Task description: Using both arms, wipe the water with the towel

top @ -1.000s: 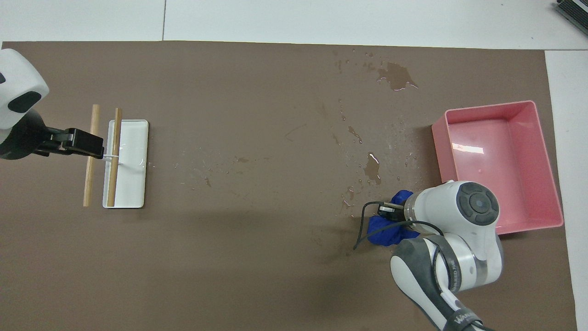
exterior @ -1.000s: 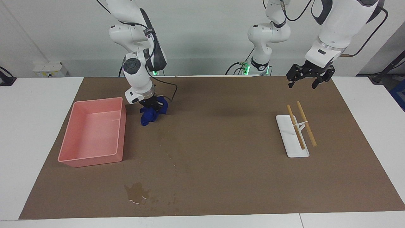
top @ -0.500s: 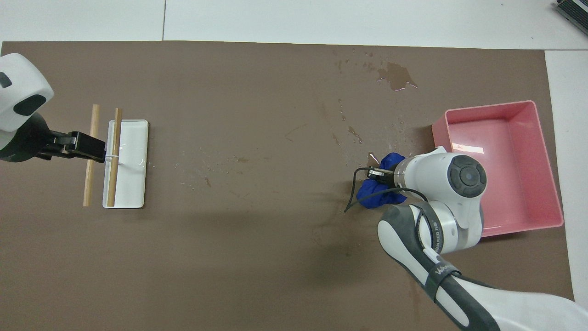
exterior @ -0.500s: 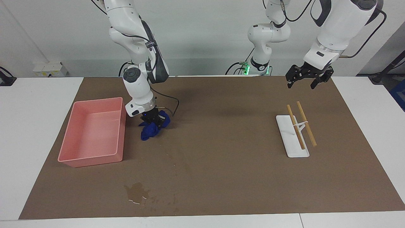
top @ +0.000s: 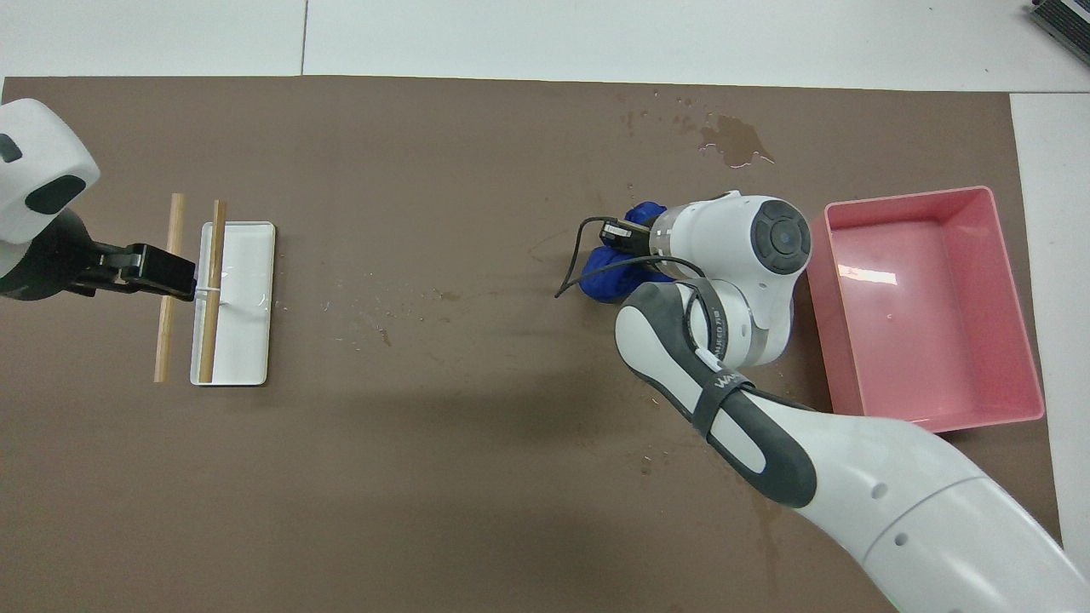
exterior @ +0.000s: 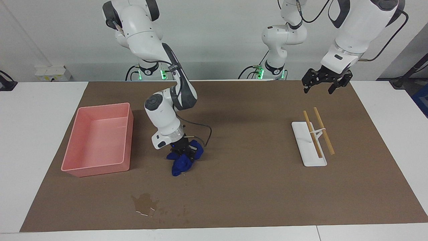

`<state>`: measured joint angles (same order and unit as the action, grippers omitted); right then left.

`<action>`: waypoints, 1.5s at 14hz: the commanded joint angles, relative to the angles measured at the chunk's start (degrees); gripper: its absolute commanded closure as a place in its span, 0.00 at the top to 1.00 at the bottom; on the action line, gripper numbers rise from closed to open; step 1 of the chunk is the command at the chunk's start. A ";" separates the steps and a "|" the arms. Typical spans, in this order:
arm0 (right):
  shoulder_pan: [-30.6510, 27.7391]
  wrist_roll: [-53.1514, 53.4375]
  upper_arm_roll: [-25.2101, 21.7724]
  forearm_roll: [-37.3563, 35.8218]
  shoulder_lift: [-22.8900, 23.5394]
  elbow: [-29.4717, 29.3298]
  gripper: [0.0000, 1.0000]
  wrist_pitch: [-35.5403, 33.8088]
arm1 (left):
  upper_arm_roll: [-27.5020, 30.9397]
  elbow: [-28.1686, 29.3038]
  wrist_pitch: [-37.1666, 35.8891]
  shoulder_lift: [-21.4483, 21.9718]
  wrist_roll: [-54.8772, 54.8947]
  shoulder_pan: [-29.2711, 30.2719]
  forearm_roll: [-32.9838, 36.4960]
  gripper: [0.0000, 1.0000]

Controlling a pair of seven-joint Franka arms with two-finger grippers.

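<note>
You had the left gripper (exterior: 322,85) hanging in the air over the brown mat (exterior: 250,174) at the left arm's end of the worktop (exterior: 394,134), that arm waiting, its jaws spread apart and holding nothing. A little farther from the robots lay the white tray (exterior: 306,147) with one wooden stick over it and one beside it, their long axes running away from the robots.

Toward the right arm's end, the pink bin (exterior: 97,140) sat on the mat. Beside it, toward the middle, your right gripper (exterior: 182,152) was down at the mat with its jaws clamped on the towel (exterior: 182,162). The blue cloth was bunched, its long axis running away from the robots, its loose end pointing toward the mat's outer edge and touching the mat.

Farther out still, the water (exterior: 145,202) stood as a dark blotch with white glints near the mat's edge, apart from the towel. Faint speckles (top: 383,315) marked the mat's middle. A pale wall (exterior: 217,40) rose at the robots' end of the room.
</note>
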<state>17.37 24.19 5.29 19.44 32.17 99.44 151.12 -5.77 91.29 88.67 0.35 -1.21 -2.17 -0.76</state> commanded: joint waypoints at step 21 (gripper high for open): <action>-20.26 -40.60 -0.72 -24.35 -6.85 -26.23 0.00 -49.42 | -0.21 0.99 -0.51 1.05 0.15 0.15 1.29 1.00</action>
<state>0.11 -11.54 3.89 -1.56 27.21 71.26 103.24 -5.77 91.29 88.66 0.35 -1.21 -2.17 -0.76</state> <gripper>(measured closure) 0.885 0.000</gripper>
